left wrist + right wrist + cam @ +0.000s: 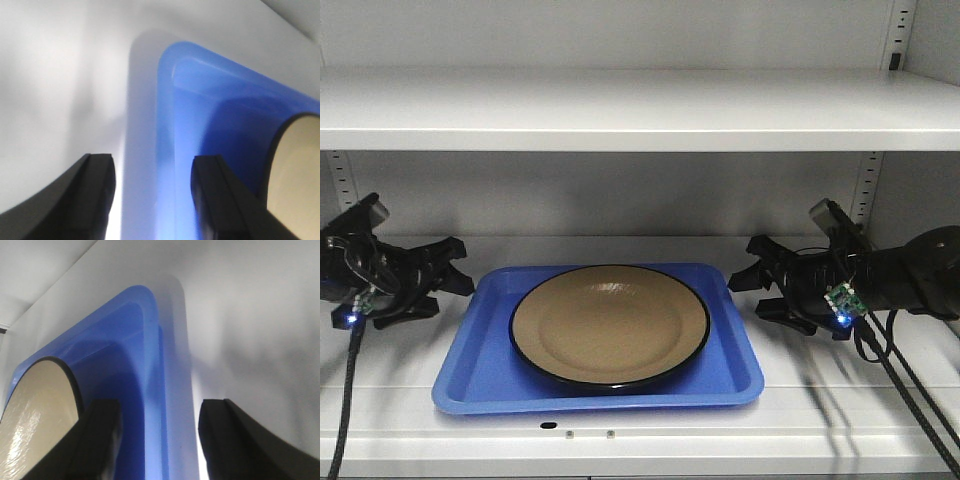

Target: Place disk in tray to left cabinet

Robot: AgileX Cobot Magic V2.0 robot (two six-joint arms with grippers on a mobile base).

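The disk (pixel 609 325) lies centred in the tray (pixel 480 360), which rests on a shelf of the left cabinet (pixel 620 108). The left gripper (pixel 457 270) at 9 o'clock and the right gripper (pixel 748 285) at 3 o'clock each stand wide open beside a tray end, holding nothing.

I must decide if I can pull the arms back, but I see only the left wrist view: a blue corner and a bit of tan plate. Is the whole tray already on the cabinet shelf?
Observer: Yes. The front view shows the whole tray flat on the shelf of the cabinet, with the plate lying inside it.
Operator: Is the right gripper holding the tray?
Observer: No. In the right wrist view, the right gripper has its jaws open astride the tray's rim.
Operator: And the left gripper, from outside?
Observer: The front view shows the left gripper at the tray's left edge, jaws also spread.
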